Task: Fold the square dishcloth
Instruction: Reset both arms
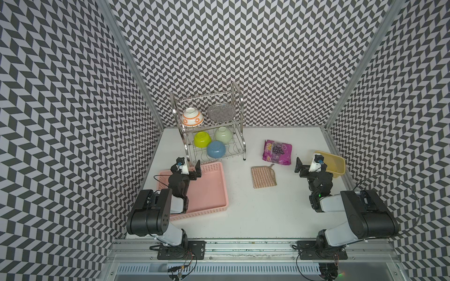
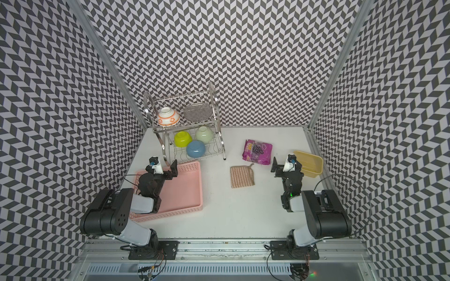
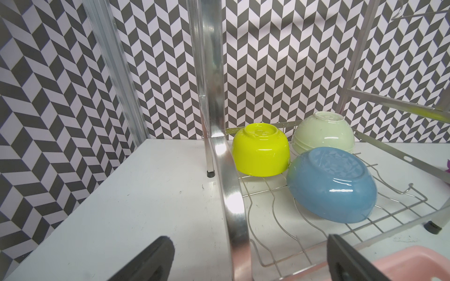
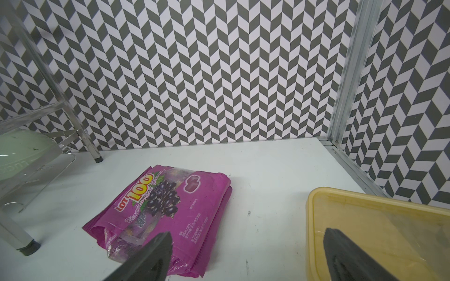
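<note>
Dishcloth (image 1: 264, 176) lies flat, stripes (image 1: 260, 180) front-to-back, corner loop (image 1: 271, 165) pointing rearward.

**Readable text: one bag**

Purple snack bag (image 4: 158, 214), just ahead of the right gripper (image 4: 247, 233): "LOT 100" in big yellow-red letters, with script below that reads roughly "Blackcurrant Gummy". Small print includes "PROD. DATE" — the rest is too fine. Pale green bowl (image 4: 22, 155) has embossed letters, not legible.
</note>
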You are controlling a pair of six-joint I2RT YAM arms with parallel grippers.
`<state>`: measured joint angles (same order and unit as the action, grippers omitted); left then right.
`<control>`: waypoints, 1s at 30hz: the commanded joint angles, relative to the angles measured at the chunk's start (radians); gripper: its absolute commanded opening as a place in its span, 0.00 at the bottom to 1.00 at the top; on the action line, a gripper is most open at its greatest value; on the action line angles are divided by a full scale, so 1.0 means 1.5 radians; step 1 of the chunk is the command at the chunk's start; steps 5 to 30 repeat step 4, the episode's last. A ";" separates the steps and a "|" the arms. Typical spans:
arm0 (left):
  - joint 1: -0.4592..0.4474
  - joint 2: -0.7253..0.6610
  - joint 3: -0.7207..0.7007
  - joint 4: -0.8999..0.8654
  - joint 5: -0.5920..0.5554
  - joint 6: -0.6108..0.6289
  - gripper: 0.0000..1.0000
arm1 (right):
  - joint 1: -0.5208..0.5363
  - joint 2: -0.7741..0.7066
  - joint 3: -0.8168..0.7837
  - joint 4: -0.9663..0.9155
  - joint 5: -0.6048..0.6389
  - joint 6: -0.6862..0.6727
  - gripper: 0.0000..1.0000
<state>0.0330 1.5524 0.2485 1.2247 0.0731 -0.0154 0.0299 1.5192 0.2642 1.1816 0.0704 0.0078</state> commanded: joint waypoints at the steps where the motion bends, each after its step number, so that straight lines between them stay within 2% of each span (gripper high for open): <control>1: -0.004 -0.001 0.012 -0.001 -0.004 0.010 1.00 | 0.001 0.005 0.003 0.018 -0.001 -0.002 1.00; 30: -0.004 0.000 0.011 -0.001 -0.004 0.010 1.00 | 0.000 0.003 0.001 0.021 -0.017 -0.009 1.00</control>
